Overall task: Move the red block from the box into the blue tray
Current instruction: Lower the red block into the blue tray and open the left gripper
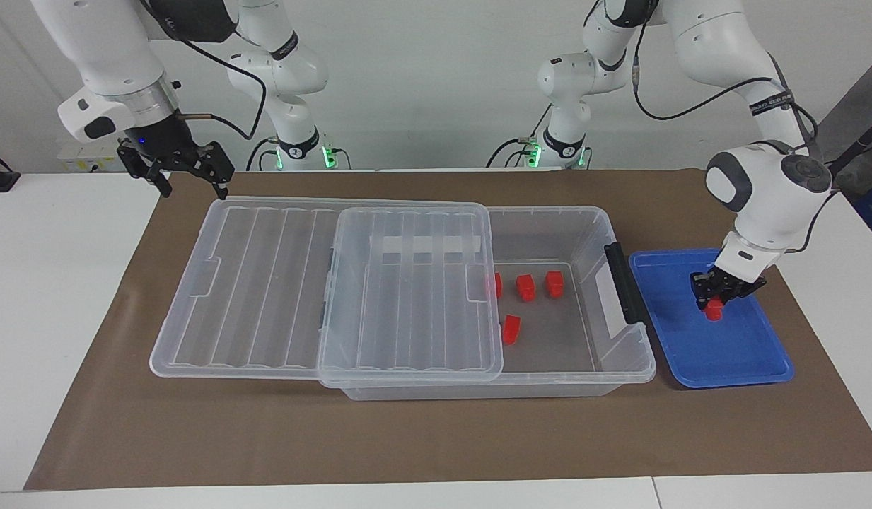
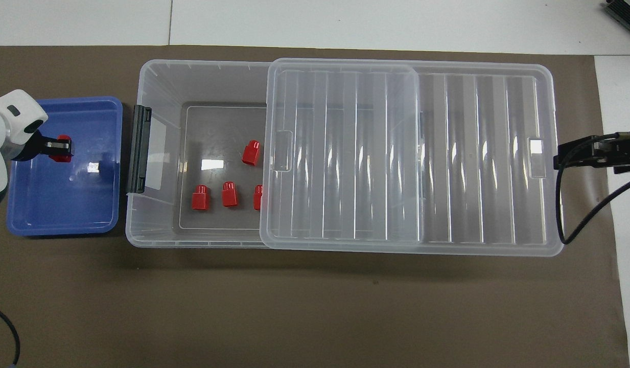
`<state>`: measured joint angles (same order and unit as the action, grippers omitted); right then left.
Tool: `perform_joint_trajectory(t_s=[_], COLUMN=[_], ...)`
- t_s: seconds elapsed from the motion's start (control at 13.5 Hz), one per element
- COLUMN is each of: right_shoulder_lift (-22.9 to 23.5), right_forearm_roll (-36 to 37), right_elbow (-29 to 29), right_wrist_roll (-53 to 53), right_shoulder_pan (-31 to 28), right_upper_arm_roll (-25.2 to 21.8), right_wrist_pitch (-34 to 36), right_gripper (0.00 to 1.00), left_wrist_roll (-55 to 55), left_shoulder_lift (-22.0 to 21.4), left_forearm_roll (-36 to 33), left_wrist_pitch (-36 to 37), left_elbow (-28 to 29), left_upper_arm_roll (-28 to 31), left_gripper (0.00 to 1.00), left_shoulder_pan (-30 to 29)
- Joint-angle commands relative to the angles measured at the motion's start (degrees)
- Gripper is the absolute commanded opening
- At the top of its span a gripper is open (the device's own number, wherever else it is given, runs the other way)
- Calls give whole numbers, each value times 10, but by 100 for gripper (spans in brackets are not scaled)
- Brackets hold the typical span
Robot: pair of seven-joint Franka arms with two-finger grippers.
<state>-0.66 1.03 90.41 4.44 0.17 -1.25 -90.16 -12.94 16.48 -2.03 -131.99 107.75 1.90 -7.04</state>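
My left gripper (image 1: 713, 305) is shut on a small red block (image 1: 713, 313), above the blue tray (image 1: 733, 360) and still clear of its floor. From overhead, the left gripper (image 2: 61, 148) and the red block (image 2: 57, 157) sit over the part of the blue tray (image 2: 59, 220) farther from the robots. The clear box (image 1: 593, 216) lies beside the tray, its lid (image 1: 407, 283) slid partly off. Several more red blocks (image 1: 525, 287) lie on its floor. My right gripper (image 1: 194, 185) hangs open above the mat, off the middle of the lid's edge at the right arm's end.
A black handle (image 1: 623, 283) on the box's end wall faces the tray. The lid (image 2: 412, 153) overhangs the box toward the right arm's end. A brown mat (image 1: 436, 438) covers the table under everything. The right gripper (image 2: 567, 158) trails a black cable.
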Motion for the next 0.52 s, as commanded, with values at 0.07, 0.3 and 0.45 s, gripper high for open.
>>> perform_joint_trajectory(t_s=[0.07,0.3,0.45], right_shoulder_lift=[-19,-19,-19], right_forearm_roll=[-9,-10,-9], right_elbow=[31,30,30], right_wrist_roll=[-2,-5,-5], right_shoulder_pan=[-10,-10,-10], right_upper_arm_roll=[2,2,2], right_wrist_pitch=[0,1,-1], right_gripper=[100,100,100], left_wrist_roll=[-16,-16,-16], left_shoulder_lift=[21,29,38], left_forearm_roll=[6,6,6], left_wrist_pitch=[-78,-99,-122], left_elbow=[35,44,53], left_upper_arm_roll=[-5,-5,-5], left_gripper=[0,1,2], left_shoulder_pan=[-11,-8,-7])
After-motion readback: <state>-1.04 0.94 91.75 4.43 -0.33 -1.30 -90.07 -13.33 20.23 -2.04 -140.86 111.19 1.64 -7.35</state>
